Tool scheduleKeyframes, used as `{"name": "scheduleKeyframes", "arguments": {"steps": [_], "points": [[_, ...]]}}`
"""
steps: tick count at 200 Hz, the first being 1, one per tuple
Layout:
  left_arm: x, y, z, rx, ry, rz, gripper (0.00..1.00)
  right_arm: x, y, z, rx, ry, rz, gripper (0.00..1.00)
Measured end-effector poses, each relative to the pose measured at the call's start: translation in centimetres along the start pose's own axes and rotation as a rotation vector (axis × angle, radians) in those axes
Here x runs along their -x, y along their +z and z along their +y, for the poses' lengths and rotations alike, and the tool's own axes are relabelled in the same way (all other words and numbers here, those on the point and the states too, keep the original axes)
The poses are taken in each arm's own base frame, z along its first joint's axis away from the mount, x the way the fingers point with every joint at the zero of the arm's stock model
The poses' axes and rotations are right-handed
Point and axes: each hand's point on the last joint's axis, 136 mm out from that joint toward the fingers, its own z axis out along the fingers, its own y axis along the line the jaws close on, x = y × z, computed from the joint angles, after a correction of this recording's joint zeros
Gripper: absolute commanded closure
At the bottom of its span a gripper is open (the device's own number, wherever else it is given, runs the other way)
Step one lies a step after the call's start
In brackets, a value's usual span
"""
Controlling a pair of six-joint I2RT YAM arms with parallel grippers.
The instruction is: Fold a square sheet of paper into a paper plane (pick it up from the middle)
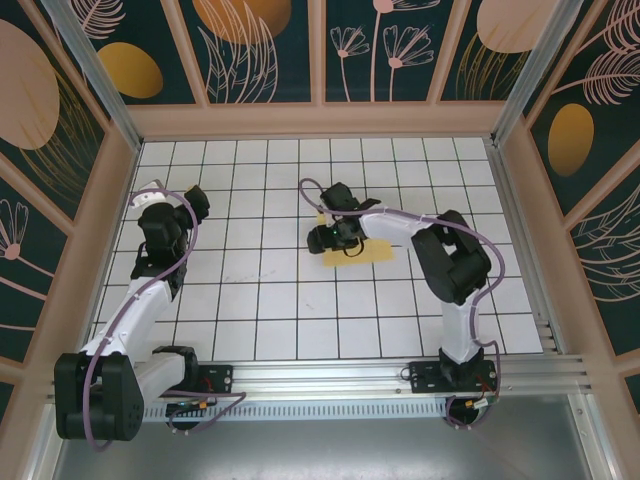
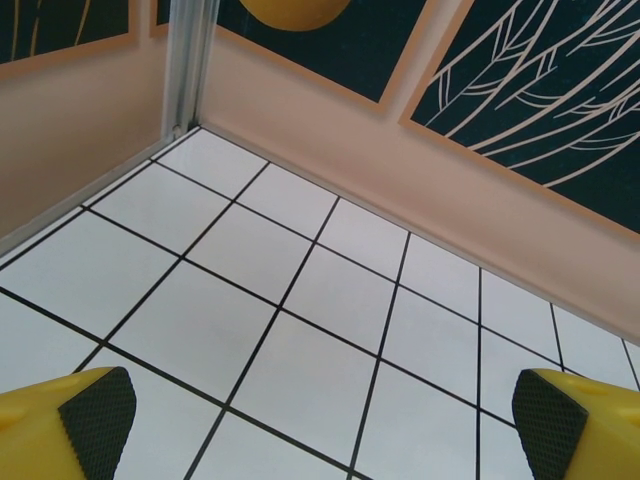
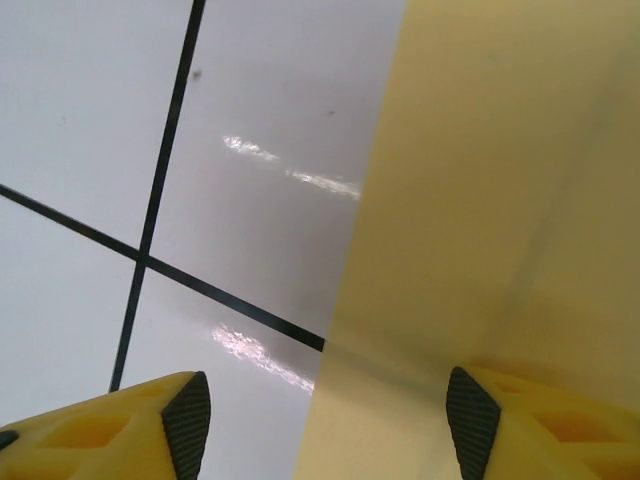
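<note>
Closer in, right gripper (image 3: 328,412) jaws straddle the yellow sheet (image 3: 500,200) edge.

Bright, even light falls from overhead in the top view, so the white tiled counter (image 1: 260,300) looks almost flat, marked by nothing more than faint, soft-edged shadows. The wide lens bends that view, and the corner posts (image 1: 95,75) lean outward toward the edges. The left wrist view is crisp and evenly lit across the tiles and wall. In the right wrist view, taken very close, the glossy counter carries two streaks of white glare and a grey, diffuse shadow beside the yellow paper (image 3: 500,200), whose surface looks smooth and slightly out of focus.
</note>
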Motion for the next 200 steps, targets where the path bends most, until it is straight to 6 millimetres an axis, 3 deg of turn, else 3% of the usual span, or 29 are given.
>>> {"name": "scheduleKeyframes", "arguments": {"steps": [20, 40, 64, 82, 123, 200], "points": [[-0.1, 0.0, 0.0, -0.003, -0.002, 0.005, 0.01, 0.6, -1.2, -1.1, -0.063, 0.048, -0.03, 0.13], [-0.2, 0.1, -0.1, -0.008, -0.002, 0.009, 0.02, 1.3, -1.8, -3.4, -0.144, 0.117, -0.06, 0.01], [-0.3, 0.1, -0.3, -0.017, -0.003, 0.014, 0.02, 2.0, -2.6, -6.8, -0.239, 0.208, -0.088, 0.01], [-0.5, 0.2, -0.3, -0.019, -0.004, 0.022, 0.01, 2.1, -2.9, -8.2, -0.288, 0.237, -0.1, 0.01], [-1.2, 0.5, -0.2, -0.017, -0.005, 0.042, 0.02, 2.8, -2.3, -8.3, -0.311, 0.243, -0.102, 0.01], [-1.4, 0.6, -0.2, -0.019, -0.006, 0.049, 0.01, 2.2, -0.4, -9.0, -0.35, 0.234, -0.058, 0.04]]}}
